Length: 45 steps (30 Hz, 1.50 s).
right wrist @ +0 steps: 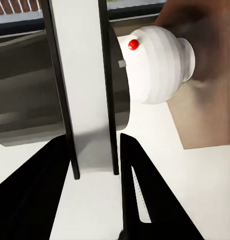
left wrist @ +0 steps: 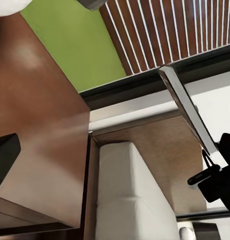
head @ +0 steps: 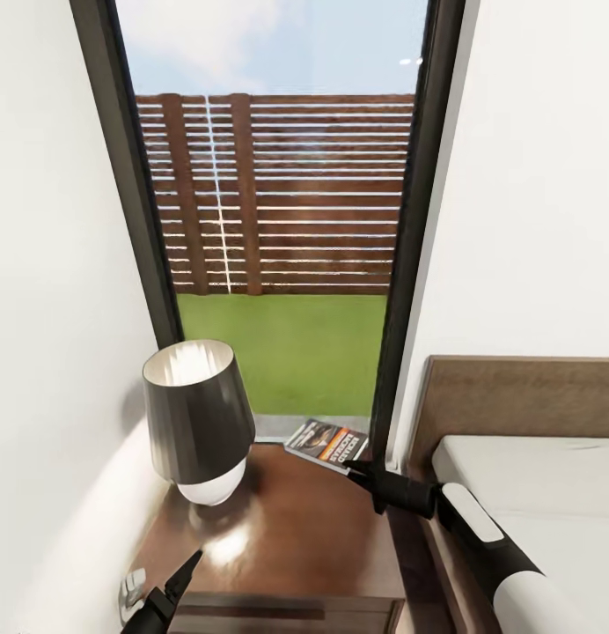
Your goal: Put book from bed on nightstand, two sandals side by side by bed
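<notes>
Nightstand (head: 287,528) | book (head: 326,443) at window-side corner, tilted | right gripper (head: 357,471) clamping it

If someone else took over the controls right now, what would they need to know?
Right end effector: shut on the book, held at the nightstand's far corner, past the lamp.
Left end effector: low by the nightstand's front; open or shut unclear.
Done: book is off the bed.
Left: release the book on the nightstand; then the sandals, whose state these pictures cannot tell.
</notes>
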Available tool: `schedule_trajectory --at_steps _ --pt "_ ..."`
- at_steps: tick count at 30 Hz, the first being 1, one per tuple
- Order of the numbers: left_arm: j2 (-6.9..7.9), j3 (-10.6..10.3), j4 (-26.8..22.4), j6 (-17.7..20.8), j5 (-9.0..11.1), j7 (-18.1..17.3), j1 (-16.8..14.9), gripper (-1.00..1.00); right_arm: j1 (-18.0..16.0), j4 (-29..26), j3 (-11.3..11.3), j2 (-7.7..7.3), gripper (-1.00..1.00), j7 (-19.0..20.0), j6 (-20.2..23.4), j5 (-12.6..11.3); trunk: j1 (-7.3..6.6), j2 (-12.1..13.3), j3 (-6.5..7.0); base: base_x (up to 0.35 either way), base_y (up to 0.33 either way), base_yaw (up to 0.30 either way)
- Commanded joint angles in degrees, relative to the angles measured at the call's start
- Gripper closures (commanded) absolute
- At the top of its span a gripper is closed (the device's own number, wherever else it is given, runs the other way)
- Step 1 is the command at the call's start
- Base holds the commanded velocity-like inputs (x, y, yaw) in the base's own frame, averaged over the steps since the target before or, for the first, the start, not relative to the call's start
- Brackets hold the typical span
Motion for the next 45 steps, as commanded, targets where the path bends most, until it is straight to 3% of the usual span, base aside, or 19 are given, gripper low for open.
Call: schedule_trajectory --at_steps 1,13,45 --pt "0.04 -0.07 -0.05 0.59 0.61 -0.09 0.00 -1.00 -0.04 0.16 0.16 -0.05 1.00 0.07 0.02 -0.09 0.22 -0.44 -0.23 0.000 0.000 0.000" --pt "0.04 -0.07 -0.05 0.62 0.61 -0.07 0.00 -1.00 -0.07 0.89 0.07 0.03 1.00 -7.84 -0.13 -0.79 2.86 -5.25 -2.38 0.000 0.000 0.000" --pt "0.24 -0.07 -0.07 0.76 0.90 -0.52 0.00 -1.00 -0.07 0.78 0.06 0.03 1.00 -8.64 -0.22 -1.02 9.89 -18.09 -8.13 0.000 0.000 0.000"
